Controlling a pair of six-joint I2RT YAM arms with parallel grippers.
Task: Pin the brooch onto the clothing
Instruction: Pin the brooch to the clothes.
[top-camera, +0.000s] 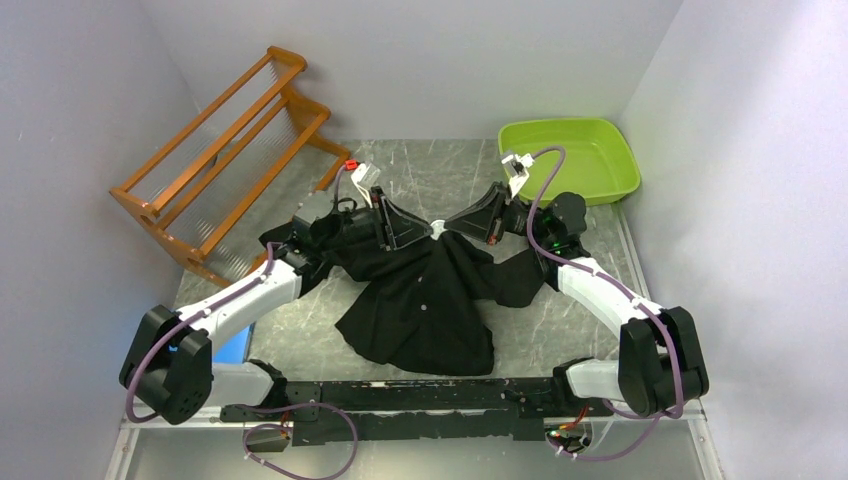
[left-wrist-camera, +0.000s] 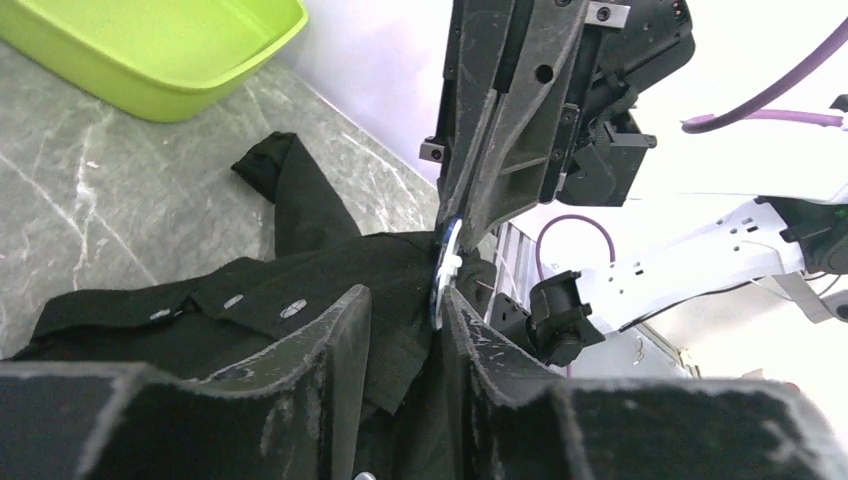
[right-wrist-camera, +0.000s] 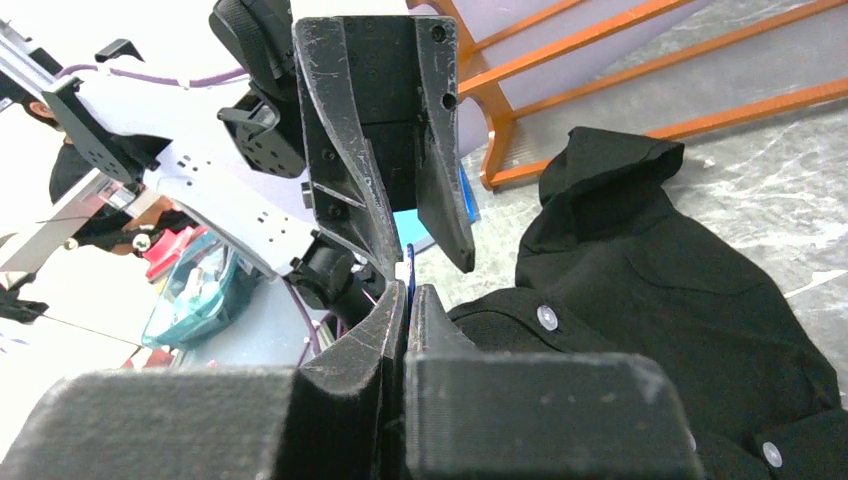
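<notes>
1. Both arms are extended from the near edge of the table (top-camera: 440, 175), with the elbows held out to the sides and the forearms angled inward.
2. The left gripper (left-wrist-camera: 405, 300) and the right gripper (right-wrist-camera: 405, 295) are pointed at each other, tip to tip, above the upper middle of the shirt (top-camera: 425, 310).
3. The right gripper's jaws are pressed together on the brooch (left-wrist-camera: 444, 272), a thin disc with a pale, bluish rim, which is held edge-on and sticks out past the fingertips.
4. The left gripper's jaws are seen parted. The brooch stands in the gap between them, close to one finger, and black cloth is bunched in the same gap. No firm clamp on either can be made out.
5. The black shirt is spread on the middle of the table in front of the arm bases. Its upper part is drawn up toward the meeting grippers.
6. Small pale buttons (right-wrist-camera: 547, 317) are seen along the shirt's front, just beside the right gripper.
7. A green tub (top-camera: 570, 160) is placed at the far right of the table, and a wooden rack (top-camera: 225, 160) at the far left, both well apart from the grippers.
</notes>
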